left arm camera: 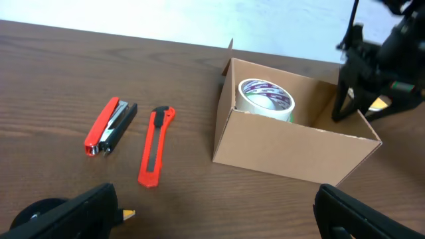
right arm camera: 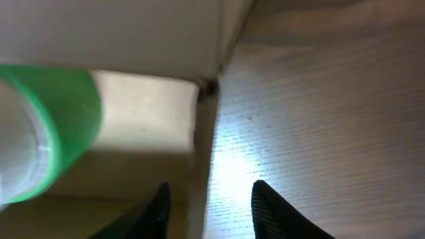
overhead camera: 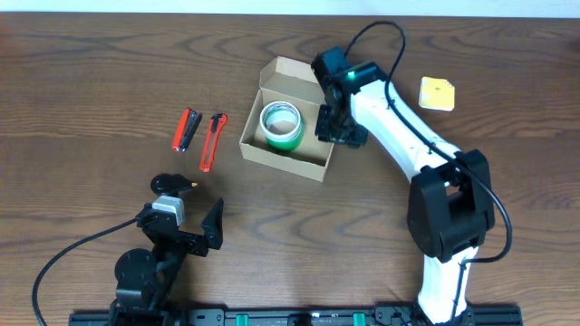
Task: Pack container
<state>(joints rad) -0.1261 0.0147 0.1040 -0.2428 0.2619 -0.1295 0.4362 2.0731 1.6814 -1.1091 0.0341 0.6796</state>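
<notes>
Container [right arm camera: 146,126] blurred; tape roll [right arm camera: 40,133] cropped

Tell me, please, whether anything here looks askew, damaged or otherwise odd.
Nothing looks damaged or spilled. The small tan cardboard box sits at an angle to the edge of the brown wooden table, and the right hand straddles one side wall, one finger inside, one outside. The green tape roll lies flat inside.

Claw [right arm camera: 211,200] tips straddle the container [right arm camera: 146,119] wall beside a green tape roll [right arm camera: 63,116].

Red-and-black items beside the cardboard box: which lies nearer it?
The slim red utility knife; the stubbier red and black stapler lies farther from the tan cardboard box.
</notes>
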